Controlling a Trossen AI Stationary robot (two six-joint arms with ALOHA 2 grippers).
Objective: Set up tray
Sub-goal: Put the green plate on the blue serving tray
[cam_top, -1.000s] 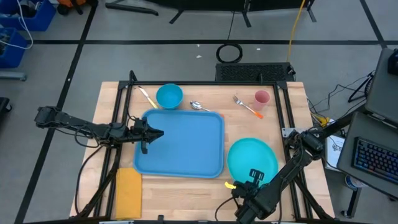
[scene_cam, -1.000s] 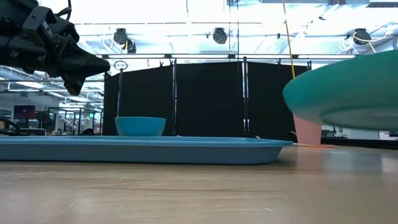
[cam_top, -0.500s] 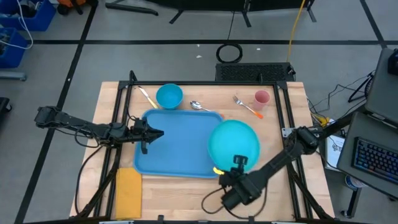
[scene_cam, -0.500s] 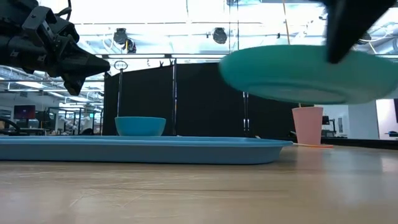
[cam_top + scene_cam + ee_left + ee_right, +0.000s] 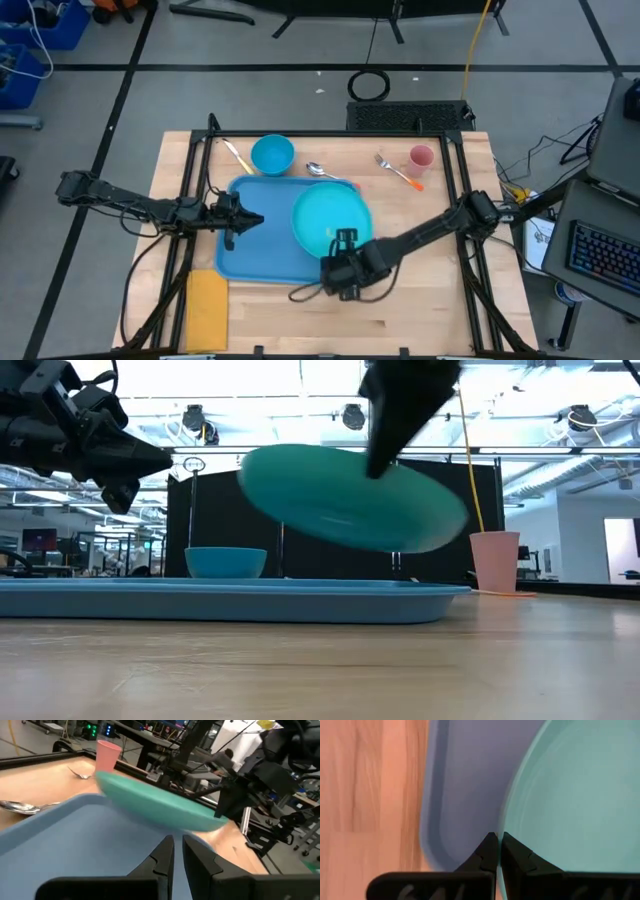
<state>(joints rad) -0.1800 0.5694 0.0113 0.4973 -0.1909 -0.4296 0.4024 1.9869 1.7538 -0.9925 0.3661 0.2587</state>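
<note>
The blue tray (image 5: 262, 250) lies flat on the wooden table, left of centre. Above its right half hangs the round teal plate (image 5: 325, 212), with my right gripper (image 5: 343, 240) shut on it. In the low view the plate (image 5: 340, 500) is tilted and clear of the tray (image 5: 230, 600). My left gripper (image 5: 255, 218) hovers slightly open and level over the tray's left edge and touches nothing. In its wrist view the fingers (image 5: 165, 857) point across the tray (image 5: 75, 835) at the plate (image 5: 150, 802). My right gripper pinches the plate's rim (image 5: 506, 827) on its near side between the two fingers, one above the rim and one below. The fingers slant down from the table's near right. The plate is lifted clear over the tray (image 5: 465, 780), tilted, reaching away from the fingers.
Along the far edge stand a blue bowl (image 5: 272, 155), a spoon (image 5: 320, 170), an orange-handled fork (image 5: 398, 170), a pink cup (image 5: 421, 157) and a yellow-handled utensil (image 5: 237, 157). A yellow-orange napkin (image 5: 207, 308) lies at the near left corner. Bare wood shows right of the tray.
My right gripper has carried the plate from the table's near right toward the left, until it hangs over the tray's right half. The wrist has rolled on the way, and the plate has gone from level to tilted.
</note>
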